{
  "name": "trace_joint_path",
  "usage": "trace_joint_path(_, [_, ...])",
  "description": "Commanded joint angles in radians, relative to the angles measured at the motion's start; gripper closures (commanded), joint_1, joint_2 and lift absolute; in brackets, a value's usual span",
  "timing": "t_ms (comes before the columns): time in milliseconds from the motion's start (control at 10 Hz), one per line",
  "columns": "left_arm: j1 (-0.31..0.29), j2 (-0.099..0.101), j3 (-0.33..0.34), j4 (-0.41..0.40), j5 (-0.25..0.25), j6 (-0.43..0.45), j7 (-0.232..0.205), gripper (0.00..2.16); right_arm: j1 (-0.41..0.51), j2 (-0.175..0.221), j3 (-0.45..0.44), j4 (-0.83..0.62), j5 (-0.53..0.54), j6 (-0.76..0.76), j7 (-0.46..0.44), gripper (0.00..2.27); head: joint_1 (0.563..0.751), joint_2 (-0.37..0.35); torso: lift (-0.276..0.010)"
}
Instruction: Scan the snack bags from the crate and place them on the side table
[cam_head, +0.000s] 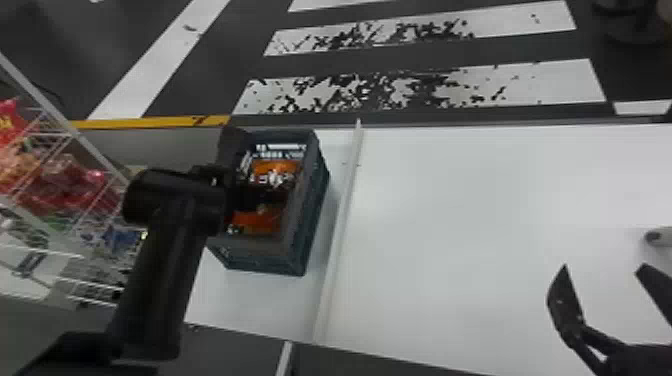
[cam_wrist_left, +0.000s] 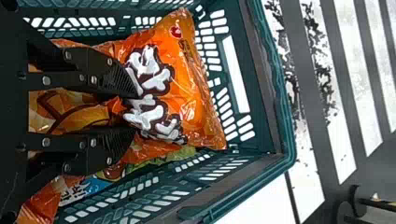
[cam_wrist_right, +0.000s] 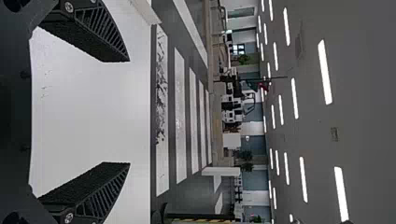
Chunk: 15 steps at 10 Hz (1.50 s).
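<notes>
A big indoor hall, most likely a lab or test floor with a shop-style corner: at the left edge of the head view a white wire rack is stocked with colourful snack bags, beside a white worktop. Crosswalk-like stripes cross the dark floor in the upper part of that frame. The right wrist view shows a wide grey ceiling with rows of strip lights, and green plants far off.
</notes>
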Motion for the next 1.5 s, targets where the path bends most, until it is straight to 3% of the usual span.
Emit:
trace_joint_path(0, [0.029, 0.001, 0.028, -0.055, 0.047, 0.001, -0.004, 2.13, 0.0, 0.002, 0.001, 0.001, 0.0, 0.0, 0.0, 0.09, 0.695, 0.278, -0.05])
trace_joint_path(500, [0.078, 0.012, 0.14, -0.211, 0.171, 0.096, -0.091, 2.13, -0.005, 0.007, 0.002, -0.001, 0.0, 0.015, 0.0, 0.09, 0.695, 0.266, -0.05])
trace_joint_path(800, [0.127, 0.03, 0.212, -0.322, 0.217, 0.17, -0.106, 2.13, -0.015, 0.007, 0.005, 0.001, 0.0, 0.03, 0.0, 0.09, 0.695, 0.281, -0.05])
trace_joint_path(1000, [0.145, 0.03, 0.26, -0.408, 0.249, 0.225, -0.115, 2.13, -0.021, 0.007, 0.007, 0.001, 0.0, 0.04, -0.006, 0.09, 0.695, 0.292, -0.05])
trace_joint_path(1100, [0.158, 0.03, 0.287, -0.461, 0.289, 0.268, -0.119, 2.13, -0.025, 0.005, 0.007, 0.002, 0.0, 0.043, -0.011, 0.09, 0.695, 0.297, -0.05])
trace_joint_path(1200, [0.178, 0.027, 0.303, -0.535, 0.313, 0.299, -0.115, 2.13, -0.028, 0.005, 0.007, 0.002, 0.0, 0.043, -0.011, 0.09, 0.695, 0.297, -0.05])
trace_joint_path(1400, [0.216, -0.003, 0.318, -0.679, 0.375, 0.394, -0.105, 2.13, -0.031, 0.007, 0.007, 0.002, 0.0, 0.043, -0.012, 0.09, 0.695, 0.289, -0.05])
